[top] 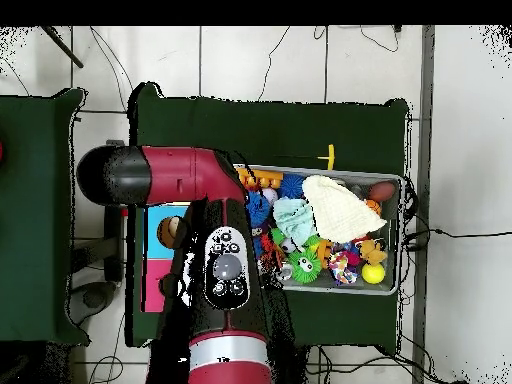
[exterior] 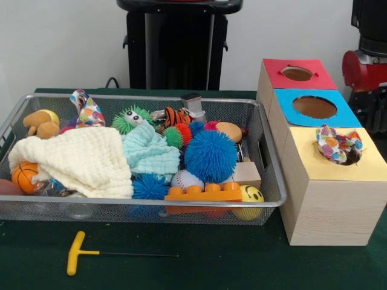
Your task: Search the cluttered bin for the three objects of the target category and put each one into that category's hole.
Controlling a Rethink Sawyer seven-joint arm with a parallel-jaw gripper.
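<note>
Gripper: unseen, state unknown; arm [top: 215,260] lower centre overhead. Bin [exterior: 151,205], front-view foreground: second dotted cloth [exterior: 86,110] upper left, undelivered. Yellow hole [exterior: 341,151], right: one dotted cloth [exterior: 337,145] lodged, not dropped. Probably two pieces remain.

Plain pale wall [exterior: 60,42] behind a dark green table [exterior: 211,266]; floor [top: 250,60] apparently of pale tiles, cables trailing

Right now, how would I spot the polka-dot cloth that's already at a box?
Look at the row of three wooden boxes right of the wire bin. On the nearest, yellow-topped box, the polka-dot cloth sits bunched in the hole. Its twin lies in the bin's far left corner.
</note>
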